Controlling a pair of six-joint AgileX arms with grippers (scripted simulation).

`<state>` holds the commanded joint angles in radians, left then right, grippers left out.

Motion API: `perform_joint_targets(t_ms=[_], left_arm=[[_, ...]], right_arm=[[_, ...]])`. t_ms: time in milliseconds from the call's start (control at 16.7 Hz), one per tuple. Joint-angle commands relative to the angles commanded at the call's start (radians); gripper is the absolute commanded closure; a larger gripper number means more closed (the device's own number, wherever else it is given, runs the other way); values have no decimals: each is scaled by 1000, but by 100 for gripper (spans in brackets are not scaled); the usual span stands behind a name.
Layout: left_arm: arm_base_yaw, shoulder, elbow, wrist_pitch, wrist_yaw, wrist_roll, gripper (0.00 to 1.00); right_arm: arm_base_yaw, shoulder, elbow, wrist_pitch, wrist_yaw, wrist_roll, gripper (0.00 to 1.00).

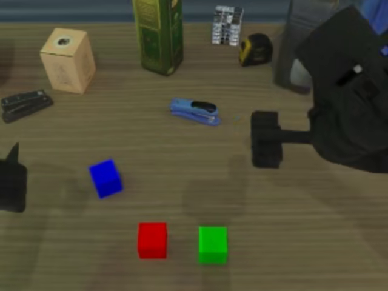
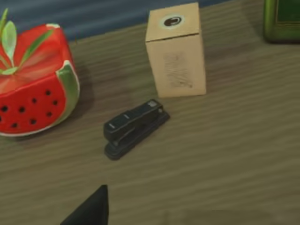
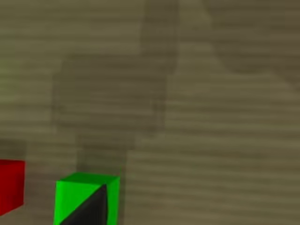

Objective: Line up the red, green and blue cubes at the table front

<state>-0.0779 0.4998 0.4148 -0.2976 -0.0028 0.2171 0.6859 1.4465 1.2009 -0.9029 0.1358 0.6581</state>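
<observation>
On the wooden table, the red cube and the green cube sit side by side near the front edge, a small gap between them. The blue cube rests farther back and to the left, turned at an angle. My right gripper hovers above the table, behind and to the right of the green cube, open and holding nothing. In the right wrist view one dark fingertip overlaps the green cube, with the red cube beside it. My left gripper is parked open at the left edge.
At the back stand a tan box, a green carton, a patterned cube and a tape measure. A blue stapler lies mid-table and a black stapler at the left. A watermelon-shaped object shows in the left wrist view.
</observation>
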Motion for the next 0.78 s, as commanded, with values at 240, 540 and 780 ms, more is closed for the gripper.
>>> perform_joint_targets(t_ms=[240, 540, 780], left_arm=[[-69, 401, 270, -209, 0, 148, 0], [-157, 872, 595, -469, 3, 331, 0], [-217, 1164, 819, -637, 6, 453, 0]], right_arm=[[-181, -429, -326, 204, 34, -189, 0], [-406, -926, -739, 472, 20, -415, 0], [-545, -1195, -989, 672, -36, -549, 0]])
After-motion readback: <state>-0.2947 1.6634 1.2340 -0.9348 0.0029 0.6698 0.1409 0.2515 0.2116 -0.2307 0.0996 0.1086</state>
